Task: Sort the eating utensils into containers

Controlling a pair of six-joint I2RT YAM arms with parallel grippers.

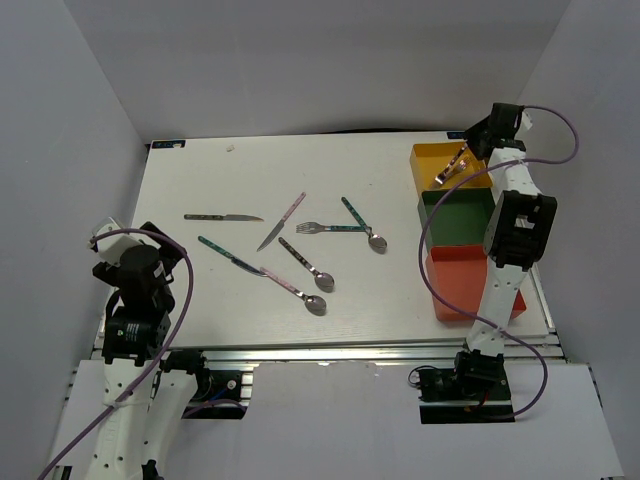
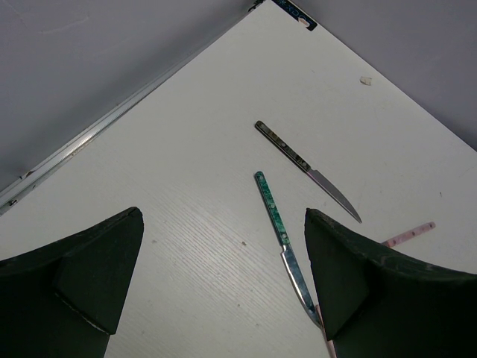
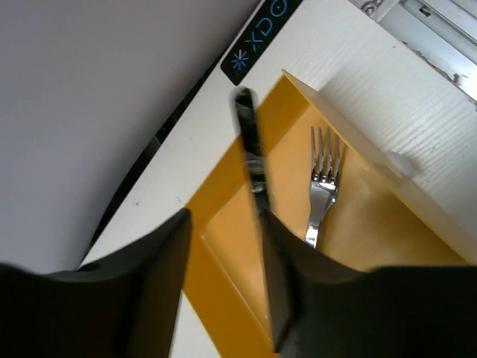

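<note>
Several eating utensils lie mid-table: a dark-handled knife (image 1: 222, 217), a pink-handled knife (image 1: 282, 221), a fork (image 1: 330, 228), a teal spoon (image 1: 362, 226), a teal knife (image 1: 228, 255), a dark spoon (image 1: 307, 264) and a pink spoon (image 1: 295, 290). My right gripper (image 1: 463, 158) (image 3: 226, 224) hangs over the yellow container (image 1: 428, 160) (image 3: 223, 257), jaws apart. A blurred dark-handled utensil (image 3: 252, 156) stands along the inner face of its right finger. A fork (image 3: 324, 179) lies in that bin. My left gripper (image 1: 150, 240) (image 2: 223, 224) is wide open above the table's left side, holding nothing.
A dark green container (image 1: 455, 215) and a red-orange one (image 1: 465, 285) sit in line below the yellow one along the right edge. In the left wrist view the teal knife (image 2: 279, 231) and dark-handled knife (image 2: 305, 168) lie ahead. Grey walls enclose the table.
</note>
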